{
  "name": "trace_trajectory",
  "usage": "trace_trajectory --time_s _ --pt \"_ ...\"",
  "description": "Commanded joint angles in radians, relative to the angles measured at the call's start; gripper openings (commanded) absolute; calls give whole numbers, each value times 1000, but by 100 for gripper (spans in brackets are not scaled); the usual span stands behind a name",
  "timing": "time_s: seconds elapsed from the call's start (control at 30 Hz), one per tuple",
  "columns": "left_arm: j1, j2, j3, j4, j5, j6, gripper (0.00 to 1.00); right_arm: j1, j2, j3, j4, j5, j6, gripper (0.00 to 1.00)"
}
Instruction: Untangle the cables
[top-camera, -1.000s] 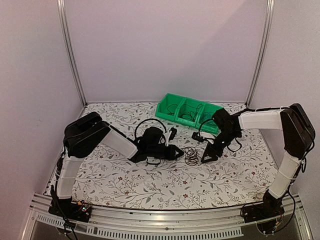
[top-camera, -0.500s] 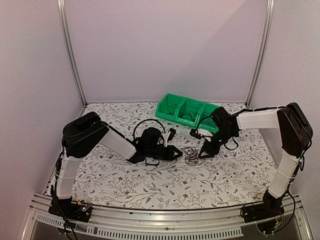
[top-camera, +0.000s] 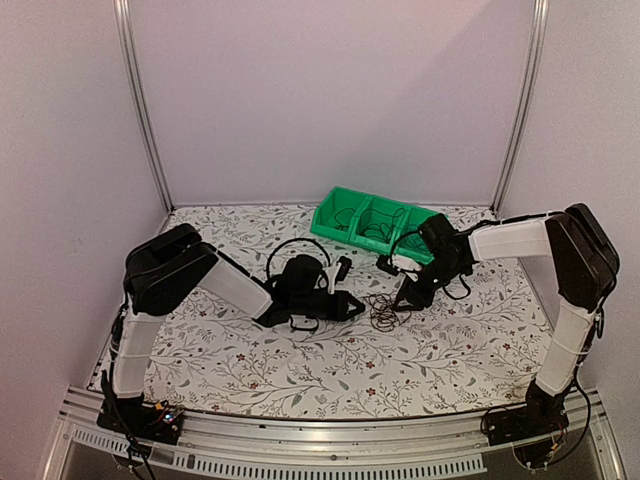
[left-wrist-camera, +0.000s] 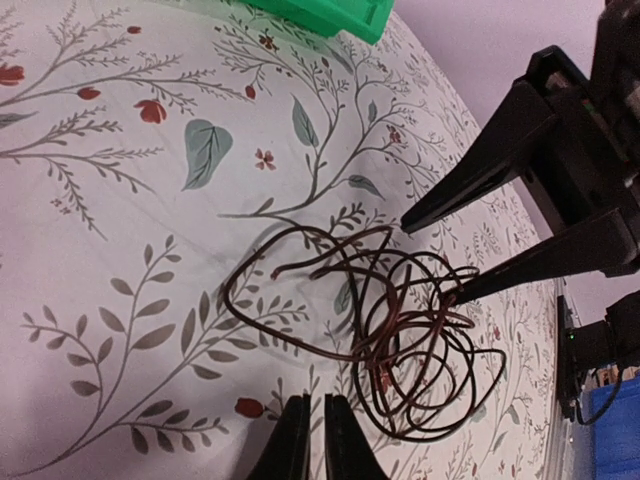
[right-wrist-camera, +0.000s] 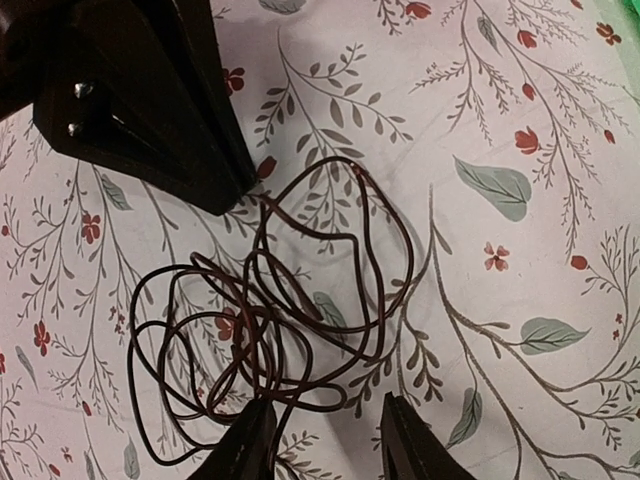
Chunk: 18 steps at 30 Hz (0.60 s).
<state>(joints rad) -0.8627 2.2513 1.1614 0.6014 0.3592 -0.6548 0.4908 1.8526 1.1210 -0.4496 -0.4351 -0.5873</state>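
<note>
Left tool (left-wrist-camera: 312, 442) clenched just beside the cables (left-wrist-camera: 395, 325); right tool (right-wrist-camera: 325, 425) spread over them, we judge, to pinch a strand.

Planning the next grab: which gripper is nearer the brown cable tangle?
Right, narrowly. The right gripper has one fingertip among the loops of the brown cable tangle, jaws apart. The left gripper, jaws shut, sits just beside its opposite edge.
</note>
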Motion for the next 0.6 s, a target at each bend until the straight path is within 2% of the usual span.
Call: trace_trajectory --time_s 0.0,0.1,0.23,0.27,0.33,0.37,0.4,0.57 --pt "10 -32 -10 -10 11 15 4 2 19 23 -4 1 -20 33" --pt "10 -36 -8 -13 8 17 4 2 15 26 -38 6 -15 25" --pt "11 -63 -17 -23 -22 39 4 2 -39 11 -85 51 -13 25" --pt "11 -72 -21 -23 -27 45 4 2 -55 6 -89 61 -14 21" --pt "11 -84 -24 -13 -40 58 5 2 -81 6 -107 66 -22 2" --pt "10 -87 -25 -6 -42 63 6 2 -86 13 -114 62 -20 0" --pt "8 -90 -25 4 -44 66 7 2 -92 23 -126 53 -18 0" --pt "-10 -96 -11 83 -40 76 32 9 -144 87 -189 -21 -7 0"
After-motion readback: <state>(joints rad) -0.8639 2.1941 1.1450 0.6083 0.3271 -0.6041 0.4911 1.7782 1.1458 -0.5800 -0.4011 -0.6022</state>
